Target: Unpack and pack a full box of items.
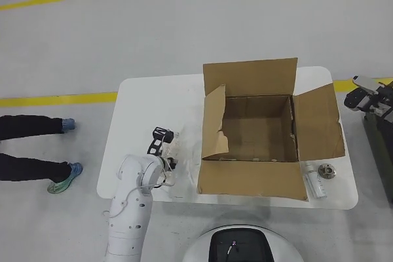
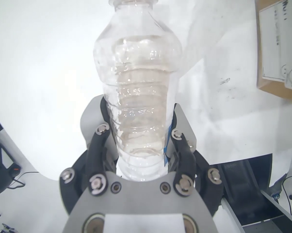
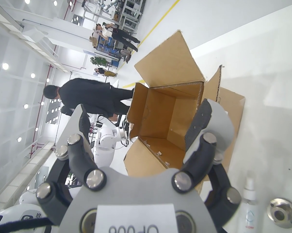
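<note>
My left gripper (image 2: 138, 115) is shut on the lower part of a clear plastic water bottle (image 2: 136, 69), whose cap end points away over the white table (image 2: 39, 61). In the top view this gripper (image 1: 164, 143) hangs over the table just left of the open cardboard box (image 1: 259, 134). The box stands with its flaps spread, and its inside looks bare. My right gripper (image 3: 143, 110) is open with nothing between its fingers, and beyond it stands the box (image 3: 160, 115).
A small white spray bottle (image 1: 314, 183) and a round metal part (image 1: 327, 171) lie on the table right of the box, near its front corner. Both sit well away from my right gripper: spray bottle (image 3: 249, 202), metal part (image 3: 280, 212). A dark cart (image 1: 383, 131) stands off the table's right edge.
</note>
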You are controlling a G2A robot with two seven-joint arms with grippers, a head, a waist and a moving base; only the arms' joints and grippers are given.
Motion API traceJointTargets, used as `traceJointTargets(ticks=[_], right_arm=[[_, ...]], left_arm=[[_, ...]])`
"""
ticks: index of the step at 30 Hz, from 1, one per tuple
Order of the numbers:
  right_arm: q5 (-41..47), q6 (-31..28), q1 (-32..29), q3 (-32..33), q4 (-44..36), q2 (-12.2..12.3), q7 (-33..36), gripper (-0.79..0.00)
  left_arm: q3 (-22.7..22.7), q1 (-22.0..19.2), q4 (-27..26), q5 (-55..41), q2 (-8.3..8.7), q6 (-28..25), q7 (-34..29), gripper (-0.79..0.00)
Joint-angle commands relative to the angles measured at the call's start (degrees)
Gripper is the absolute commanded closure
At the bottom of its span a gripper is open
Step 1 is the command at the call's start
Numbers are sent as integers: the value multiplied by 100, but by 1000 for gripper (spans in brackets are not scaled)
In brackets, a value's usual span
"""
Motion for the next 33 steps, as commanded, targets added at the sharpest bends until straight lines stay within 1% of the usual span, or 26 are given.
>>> traceJointTargets(ticks=[1, 4, 7, 11, 12, 13, 14, 16, 17, 18, 19, 26, 33], right_arm=[[-79, 16, -42, 119, 34, 27, -13, -785], [-319, 113, -111, 239, 166, 73, -45, -785], [-571, 209, -152, 208, 311, 116, 37, -785], [-744, 323, -172, -148, 515, 137, 185, -785], [-696, 333, -161, -257, 576, 132, 201, -770], [-690, 341, -148, -376, 610, 128, 199, -717], [-638, 345, -127, -486, 647, 122, 199, -440], [-667, 350, -91, -716, 715, 115, 188, -305], [-644, 338, -60, -820, 735, 111, 207, -212], [-631, 337, -31, -921, 779, 107, 202, -49], [-668, 337, 5, -1018, 806, 106, 202, 0], [-648, 318, 200, -1630, 893, 77, 186, 0], [-564, 342, 250, -2149, 713, 30, 13, 0]], left_arm=[[-87, 62, -232, -32, 17, 85, -1, 0], [-188, 130, -632, -53, 42, 165, -18, 0], [-281, 182, -1127, -131, 60, 278, -70, 0], [-386, 148, -1779, -420, 69, 472, -187, 0], [-401, 121, -1911, -480, 70, 518, -209, 0], [-414, 74, -2057, -539, 70, 587, -213, 0], [-408, 36, -2164, -617, 69, 632, -236, 0], [-405, -87, -2386, -826, 65, 748, -282, 0], [-394, -153, -2468, -899, 64, 789, -317, 0], [-368, -236, -2573, -1008, 61, 819, -329, 0], [-347, -303, -2615, -1204, 53, 891, -341, 0], [43, -902, -2609, -1520, 27, 1102, -249, 0], [319, -1283, -2618, -1722, 14, 1286, -285, 0]])
